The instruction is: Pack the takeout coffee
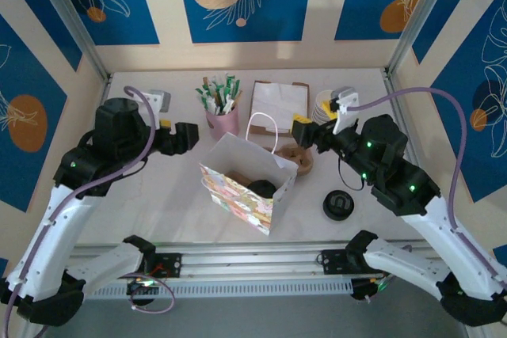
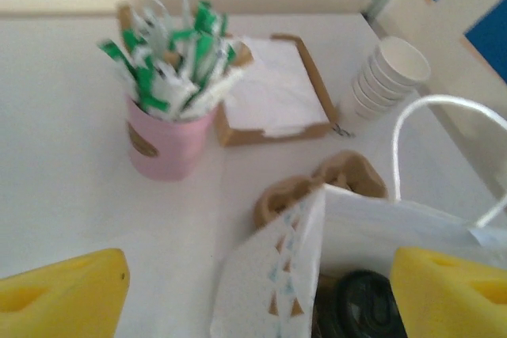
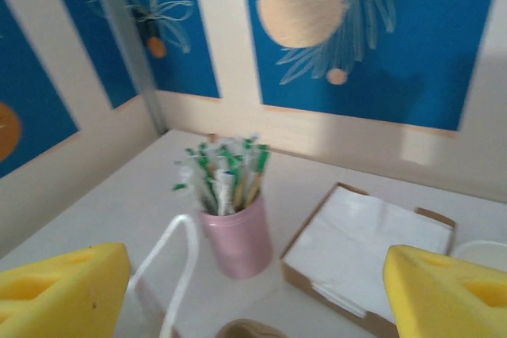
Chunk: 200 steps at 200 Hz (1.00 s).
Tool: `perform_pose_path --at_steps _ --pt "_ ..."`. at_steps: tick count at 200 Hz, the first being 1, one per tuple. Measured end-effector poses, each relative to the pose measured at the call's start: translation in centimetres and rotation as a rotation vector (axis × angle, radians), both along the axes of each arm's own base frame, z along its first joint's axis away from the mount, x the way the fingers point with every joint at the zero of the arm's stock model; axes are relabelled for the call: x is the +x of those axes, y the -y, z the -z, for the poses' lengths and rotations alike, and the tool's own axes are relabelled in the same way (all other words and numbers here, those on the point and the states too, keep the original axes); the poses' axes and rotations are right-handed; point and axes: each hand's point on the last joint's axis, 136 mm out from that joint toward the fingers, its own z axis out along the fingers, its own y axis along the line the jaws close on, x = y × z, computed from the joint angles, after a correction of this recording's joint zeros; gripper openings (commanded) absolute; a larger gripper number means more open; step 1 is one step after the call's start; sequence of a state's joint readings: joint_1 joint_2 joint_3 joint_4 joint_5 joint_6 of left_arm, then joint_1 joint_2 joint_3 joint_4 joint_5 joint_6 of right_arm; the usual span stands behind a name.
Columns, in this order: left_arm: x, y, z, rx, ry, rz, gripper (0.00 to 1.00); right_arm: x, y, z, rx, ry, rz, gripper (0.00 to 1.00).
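We find the takeout coffee [image 1: 261,188] standing inside the white paper bag [image 1: 238,187] with its pastel printed front. Its round black plastic lid shows through the open mouth. The left gripper [image 2: 257,282] hovers by the bag's far left corner, blunt yellow wedge fingers spread wide, holding nothing. In its wrist view the lid lies just beside the right finger. The right gripper [image 3: 257,275], equally wide and holding nothing, hangs above the brown moulded-pulp carrier [image 1: 301,160] behind the bag.
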<state>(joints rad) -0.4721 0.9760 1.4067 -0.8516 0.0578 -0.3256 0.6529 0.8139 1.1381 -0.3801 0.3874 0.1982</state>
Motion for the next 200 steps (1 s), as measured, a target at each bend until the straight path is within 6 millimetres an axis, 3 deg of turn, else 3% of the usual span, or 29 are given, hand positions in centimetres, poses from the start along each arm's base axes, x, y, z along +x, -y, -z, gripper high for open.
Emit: perform_pose_path --at_steps 33,43,58,74,101,119,149,177,200 --pt "1.6 -1.5 -3.2 0.043 0.084 -0.098 0.59 3.1 3.3 5.1 0.043 -0.086 0.112 0.79" --pt "2.2 -1.6 -3.7 0.049 0.085 -0.117 0.53 3.4 3.9 7.1 0.049 -0.101 0.122 0.78" --pt "3.4 -1.3 -4.1 0.067 0.081 -0.128 0.35 3.1 4.3 10.0 0.054 -0.116 0.116 0.77" --pt "5.0 -0.9 -3.8 0.100 0.071 -0.136 0.30 2.8 4.4 11.8 0.059 -0.117 0.105 0.77" --pt "8.0 0.0 -0.5 0.170 -0.008 -0.152 0.18 2.6 3.9 13.3 0.081 -0.072 0.061 0.77" --pt "10.1 0.2 2.1 0.184 -0.076 -0.159 0.18 2.1 3.6 14.9 0.095 -0.038 0.036 0.76" --pt "13.0 -2.3 7.0 0.110 -0.168 -0.209 0.20 1.1 3.6 17.6 0.096 -0.027 0.024 0.76" --pt "14.2 -4.0 11.2 0.006 -0.223 -0.220 0.21 1.2 4.1 17.0 0.098 0.010 0.049 0.77" --pt "14.8 -3.7 12.7 -0.058 -0.211 -0.189 0.26 1.3 4.4 16.5 0.097 0.034 0.066 0.77"
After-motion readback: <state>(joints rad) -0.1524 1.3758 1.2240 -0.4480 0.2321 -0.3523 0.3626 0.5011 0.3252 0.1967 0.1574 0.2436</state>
